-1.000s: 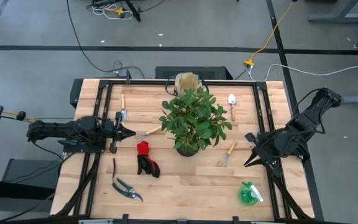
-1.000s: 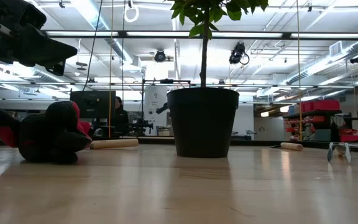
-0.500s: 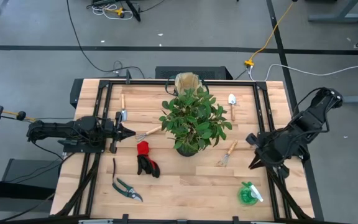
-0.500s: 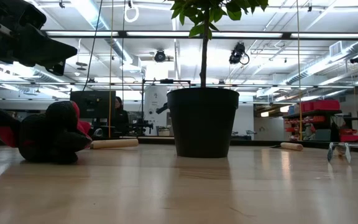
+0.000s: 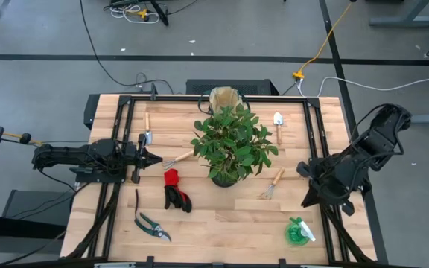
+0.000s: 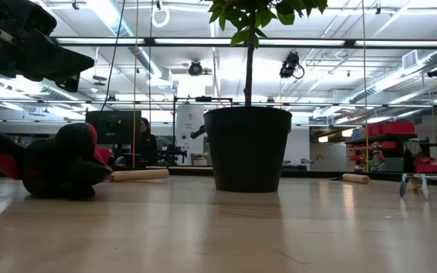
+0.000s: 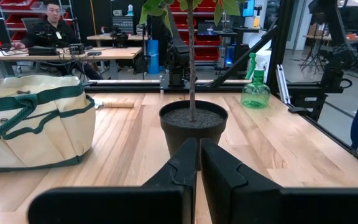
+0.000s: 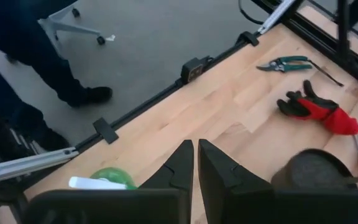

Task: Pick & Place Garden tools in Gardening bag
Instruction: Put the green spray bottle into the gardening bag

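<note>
The tan gardening bag (image 5: pixel 226 97) stands at the table's far edge, behind the potted plant (image 5: pixel 232 144); the left wrist view shows the bag (image 7: pixel 36 121) too. Garden tools lie scattered on the table: a trowel (image 5: pixel 278 126), a second trowel (image 5: pixel 147 128), hand rakes (image 5: pixel 177 158) (image 5: pixel 271 184), red-and-black gloves (image 5: pixel 175 189), shears (image 5: pixel 150 223) and a green spray bottle (image 5: pixel 299 231). My left gripper (image 5: pixel 155 158) is shut, level, at the left edge, pointing at the pot (image 7: pixel 193 124). My right gripper (image 5: pixel 304 202) is shut, raised above the table's right side, above the spray bottle (image 8: pixel 101 180).
The plant's foliage spreads over the table's middle, and its dark pot (image 6: pixel 247 148) blocks the low view. A black frame rail (image 5: pixel 315 141) runs along each side. A person sits at a desk (image 7: pixel 48 25) beyond the table; a person's legs (image 8: pixel 42 62) stand by the near right corner.
My right gripper has risen and drifted a little toward the table's near edge, rolling somewhat, and has stayed shut. The left arm and all the tools have kept still.
</note>
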Robot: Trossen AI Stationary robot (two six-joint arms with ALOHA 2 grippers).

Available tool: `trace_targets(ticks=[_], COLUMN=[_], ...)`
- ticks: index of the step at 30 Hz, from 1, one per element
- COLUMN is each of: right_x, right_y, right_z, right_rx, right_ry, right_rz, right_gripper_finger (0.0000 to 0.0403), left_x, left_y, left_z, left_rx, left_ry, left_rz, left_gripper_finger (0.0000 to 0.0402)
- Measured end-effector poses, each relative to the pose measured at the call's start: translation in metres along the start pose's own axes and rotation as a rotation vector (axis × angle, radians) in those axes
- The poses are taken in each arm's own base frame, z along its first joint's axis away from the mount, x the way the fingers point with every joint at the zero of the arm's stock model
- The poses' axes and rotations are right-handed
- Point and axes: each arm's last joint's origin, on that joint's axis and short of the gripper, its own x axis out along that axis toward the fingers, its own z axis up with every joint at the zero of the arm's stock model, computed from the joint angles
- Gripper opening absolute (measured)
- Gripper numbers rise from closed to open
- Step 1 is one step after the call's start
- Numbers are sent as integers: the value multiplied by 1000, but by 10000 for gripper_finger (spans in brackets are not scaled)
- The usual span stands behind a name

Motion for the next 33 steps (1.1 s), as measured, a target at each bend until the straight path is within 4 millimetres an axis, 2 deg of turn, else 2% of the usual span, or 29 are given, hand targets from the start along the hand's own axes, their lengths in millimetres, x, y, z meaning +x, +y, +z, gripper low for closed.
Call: trace_targets(ticks=[33], right_x=[49], right_y=[40], right_z=[15], right_rx=[-121], right_ry=[130], right_rz=[178], right_gripper_finger=[25], left_x=[0], left_y=[0], left_z=[0], left_rx=[0], left_ry=[0], left_rz=[0], left_gripper_finger=[23])
